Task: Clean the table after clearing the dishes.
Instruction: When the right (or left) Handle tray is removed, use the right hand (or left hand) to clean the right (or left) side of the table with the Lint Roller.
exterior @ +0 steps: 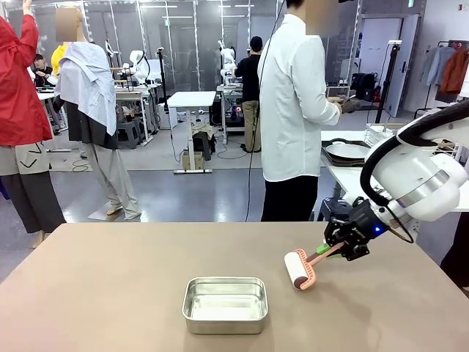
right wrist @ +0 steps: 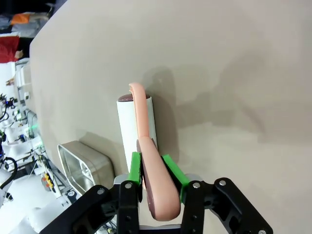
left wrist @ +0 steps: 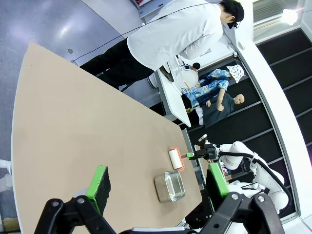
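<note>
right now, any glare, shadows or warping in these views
Front view: glare whitens the pan floor. Left wrist view: wide lens bows the table edge, and a light blows out top right. Right wrist view: the roller throws a soft shadow on the table.

Matte taupe table (exterior: 110, 293); dishes (exterior: 346, 151) lie on a white side table (exterior: 344, 176).

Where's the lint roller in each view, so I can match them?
Front: lint roller right of centre, right of the steel pan.
Left wrist: lint roller lower middle, above the steel pan.
Right wrist: lint roller centre, in the right gripper; steel pan lower left.
Shared landmark: steel pan.
</note>
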{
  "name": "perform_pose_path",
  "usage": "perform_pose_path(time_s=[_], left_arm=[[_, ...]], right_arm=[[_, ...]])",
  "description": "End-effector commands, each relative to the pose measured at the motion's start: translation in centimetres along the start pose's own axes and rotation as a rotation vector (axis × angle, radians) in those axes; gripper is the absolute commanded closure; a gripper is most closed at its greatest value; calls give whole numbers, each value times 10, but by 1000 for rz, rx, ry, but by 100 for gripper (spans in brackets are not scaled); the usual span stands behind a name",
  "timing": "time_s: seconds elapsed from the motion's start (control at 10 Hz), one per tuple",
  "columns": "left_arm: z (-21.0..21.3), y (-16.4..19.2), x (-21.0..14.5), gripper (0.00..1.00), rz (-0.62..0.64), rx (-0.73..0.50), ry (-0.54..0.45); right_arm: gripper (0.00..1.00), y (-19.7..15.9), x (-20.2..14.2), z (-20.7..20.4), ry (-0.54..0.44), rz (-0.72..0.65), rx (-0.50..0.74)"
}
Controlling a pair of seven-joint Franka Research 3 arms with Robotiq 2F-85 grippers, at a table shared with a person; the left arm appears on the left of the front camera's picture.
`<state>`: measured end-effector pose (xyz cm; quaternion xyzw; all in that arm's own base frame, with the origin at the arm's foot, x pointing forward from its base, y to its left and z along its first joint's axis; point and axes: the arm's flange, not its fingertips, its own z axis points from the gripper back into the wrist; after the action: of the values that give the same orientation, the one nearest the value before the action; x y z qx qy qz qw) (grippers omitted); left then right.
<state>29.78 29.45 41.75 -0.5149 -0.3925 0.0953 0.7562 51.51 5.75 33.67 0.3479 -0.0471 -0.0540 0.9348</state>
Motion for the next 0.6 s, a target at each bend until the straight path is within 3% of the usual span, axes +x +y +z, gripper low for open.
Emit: perform_pose_path(time_s=[0.0,0.5], left_arm=[[2,-2,-3,0,-14,-20,-16],[2,-2,-3,0,-14,-20,-16]], right_arm=[[77,-23,-11,10,-33,-64,-141],[77,-49,-28,61,-78,-73,-260]])
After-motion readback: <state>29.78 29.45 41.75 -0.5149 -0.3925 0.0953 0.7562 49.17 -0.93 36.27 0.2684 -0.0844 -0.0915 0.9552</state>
